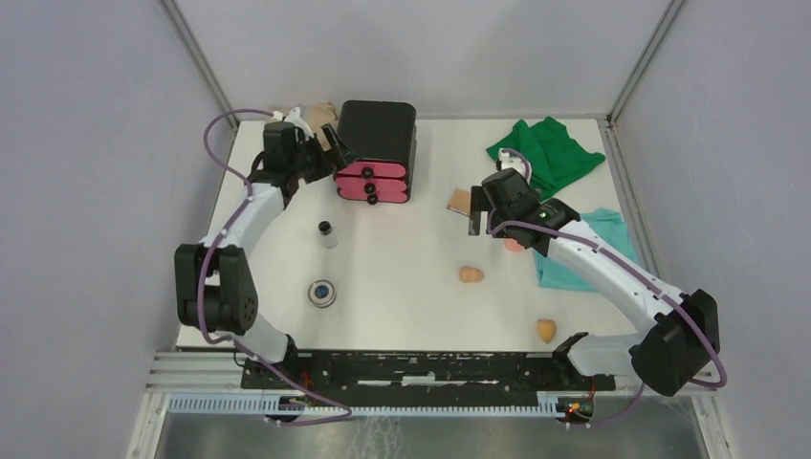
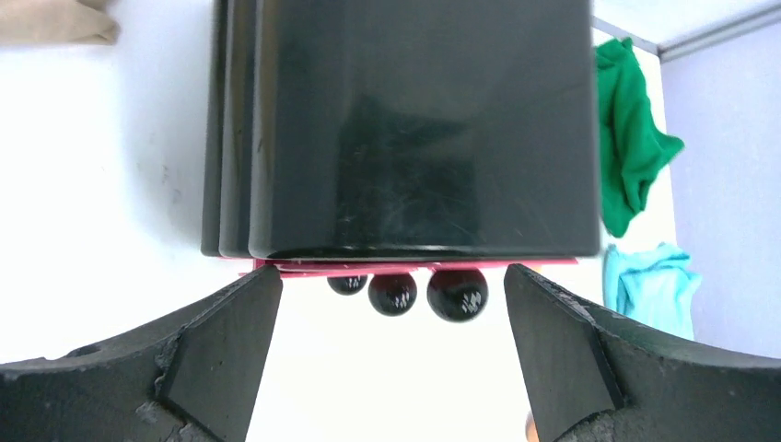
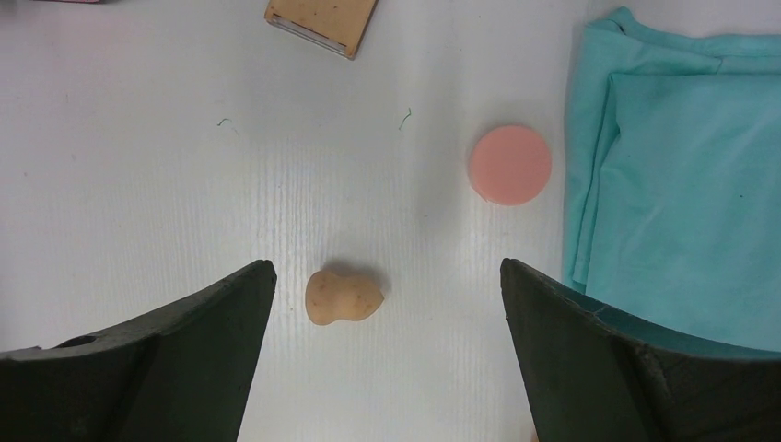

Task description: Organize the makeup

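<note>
A tan egg-shaped sponge lies mid-table, and shows between my right fingers in the right wrist view. A second sponge lies near the front right. The tan square pad and the pink round piece lie by my right gripper, which is open and empty above the table. The small clear bottle with a black cap and the silvery compact sit on the left. My left gripper is open and empty at the box's left front corner.
The black box with pink drawers and black knobs stands at the back. A green cloth and a teal cloth lie on the right. A beige cloth lies behind the left gripper.
</note>
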{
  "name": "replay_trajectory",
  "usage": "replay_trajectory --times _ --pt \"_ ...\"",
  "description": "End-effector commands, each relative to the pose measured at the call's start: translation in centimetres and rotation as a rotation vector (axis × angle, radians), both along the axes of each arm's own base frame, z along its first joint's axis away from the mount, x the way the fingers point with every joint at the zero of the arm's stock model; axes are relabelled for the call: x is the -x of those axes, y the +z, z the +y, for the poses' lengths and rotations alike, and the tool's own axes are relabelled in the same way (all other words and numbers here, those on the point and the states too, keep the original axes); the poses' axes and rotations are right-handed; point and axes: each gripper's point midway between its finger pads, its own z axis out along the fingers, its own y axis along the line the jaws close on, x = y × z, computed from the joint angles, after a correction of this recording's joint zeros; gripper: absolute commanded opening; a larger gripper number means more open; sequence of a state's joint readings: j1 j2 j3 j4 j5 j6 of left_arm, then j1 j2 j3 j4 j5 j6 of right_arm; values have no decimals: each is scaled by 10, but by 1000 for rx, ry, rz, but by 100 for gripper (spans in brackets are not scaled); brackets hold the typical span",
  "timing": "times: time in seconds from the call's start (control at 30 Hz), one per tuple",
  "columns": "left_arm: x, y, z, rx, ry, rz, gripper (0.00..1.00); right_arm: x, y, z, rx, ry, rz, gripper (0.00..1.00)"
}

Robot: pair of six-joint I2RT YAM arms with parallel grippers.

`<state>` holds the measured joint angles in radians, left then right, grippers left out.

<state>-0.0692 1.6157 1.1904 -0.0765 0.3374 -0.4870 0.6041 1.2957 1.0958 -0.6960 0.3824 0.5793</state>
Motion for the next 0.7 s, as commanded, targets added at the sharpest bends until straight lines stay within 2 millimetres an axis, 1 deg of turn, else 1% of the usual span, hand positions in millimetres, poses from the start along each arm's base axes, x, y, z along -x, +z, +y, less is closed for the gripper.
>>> replay_trajectory --times 0.0,0.03,0.07,0.13,0.2,0.23,0.27,0.37,0.47,0.53,0.6,0.67 --pt "21 61 11 -84 25 -133 98 -7 21 10 -82 -11 -64 99" --pt "25 72 13 -97 30 -154 98 -6 20 11 -95 -10 -66 99" --pt "27 79 16 -107 40 -163 98 -5 19 13 -109 -5 -66 100" --pt "27 86 20 -129 51 -178 99 -4 18 17 -135 2 -60 99" --pt "21 88 24 -146 72 -184 99 -3 19 21 -148 11 -53 100" --pt "16 86 26 -154 80 -183 99 -3 20 21 -154 12 -52 100" --pt "9 89 28 -160 91 -182 99 -2 20 22 -158 11 -49 100" --pt "-3 80 34 -192 112 -105 99 2 27 20 -167 10 -52 99" --pt "-11 72 32 -199 99 -90 99 6 31 15 -179 -5 -69 99" --pt "-14 68 24 -175 62 -78 99 8 30 12 -181 -13 -79 100" --pt "-11 60 11 -130 -3 -57 99 10 29 9 -179 -22 -80 99" --pt "-7 50 3 -104 -39 -36 99 12 29 8 -180 -29 -78 99"
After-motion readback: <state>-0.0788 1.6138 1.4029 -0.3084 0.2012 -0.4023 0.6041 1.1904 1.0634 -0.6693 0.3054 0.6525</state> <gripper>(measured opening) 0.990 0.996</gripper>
